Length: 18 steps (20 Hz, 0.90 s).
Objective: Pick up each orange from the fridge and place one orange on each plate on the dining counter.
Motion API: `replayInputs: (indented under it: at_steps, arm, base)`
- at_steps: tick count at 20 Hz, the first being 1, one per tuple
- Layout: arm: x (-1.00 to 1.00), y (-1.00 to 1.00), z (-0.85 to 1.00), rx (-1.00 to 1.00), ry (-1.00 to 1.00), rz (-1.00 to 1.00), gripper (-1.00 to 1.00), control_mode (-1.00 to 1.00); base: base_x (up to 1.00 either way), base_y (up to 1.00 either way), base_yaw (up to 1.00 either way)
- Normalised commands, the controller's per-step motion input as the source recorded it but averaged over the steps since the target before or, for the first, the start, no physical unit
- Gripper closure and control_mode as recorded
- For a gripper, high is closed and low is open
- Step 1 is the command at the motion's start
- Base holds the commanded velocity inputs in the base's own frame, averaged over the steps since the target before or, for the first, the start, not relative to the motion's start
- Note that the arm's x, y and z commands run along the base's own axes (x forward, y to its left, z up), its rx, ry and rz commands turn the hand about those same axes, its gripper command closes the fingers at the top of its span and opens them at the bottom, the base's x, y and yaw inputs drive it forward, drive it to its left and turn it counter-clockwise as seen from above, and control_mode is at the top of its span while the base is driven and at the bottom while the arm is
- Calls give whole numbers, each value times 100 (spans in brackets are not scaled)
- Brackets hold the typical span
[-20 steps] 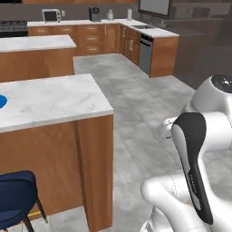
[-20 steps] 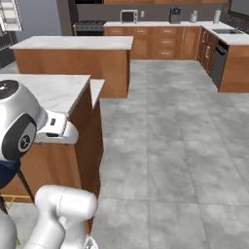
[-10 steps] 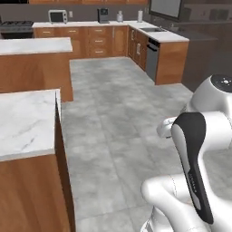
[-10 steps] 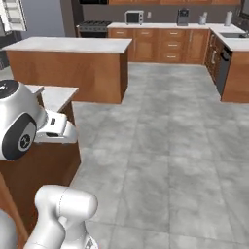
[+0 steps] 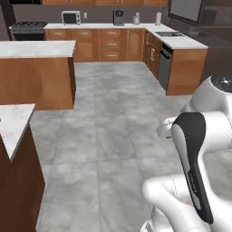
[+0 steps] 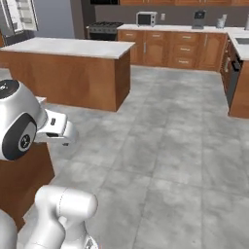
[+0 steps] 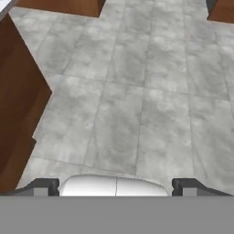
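Note:
In the hand view my gripper (image 7: 116,188) is open, its two dark fingertips (image 7: 45,187) spread wide over bare grey floor with nothing between them. The dining counter's marbled corner (image 5: 11,120) sits at the lower left of the left base view. Its brown wooden side (image 7: 18,105) runs along the left of the hand view, close beside the gripper. A slice of the fridge (image 6: 19,17) with white shelves shows at the far top left of the right base view. The oranges and the plates are out of view.
A wooden island with a white top (image 5: 36,50) stands ahead on the left. Back cabinets carry a microwave (image 5: 70,17) and a coffee machine (image 5: 118,16). A dishwasher (image 5: 165,65) sits near the end of the right-hand counter run. Open grey tile floor (image 5: 113,136) lies ahead.
The whole picture has shifted, so the base has moved: the dining counter has slid off to the left, and the blue plate edge and stool have left the frame. The gripper stays open.

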Motion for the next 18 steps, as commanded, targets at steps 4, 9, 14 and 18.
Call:
replayInputs:
  at_steps: [4,9,14,18]
  arm:
    - [0,0,0,0,0,0,-100,100]
    - [0,0,0,0,0,0,-100,100]
    - [0,0,0,0,0,0,-100,100]
    - [0,0,0,0,0,0,-100,100]
  base:
    - [100,-100,32]
    - [100,-100,30]
    - [100,-100,20]
    - [100,-89,7]
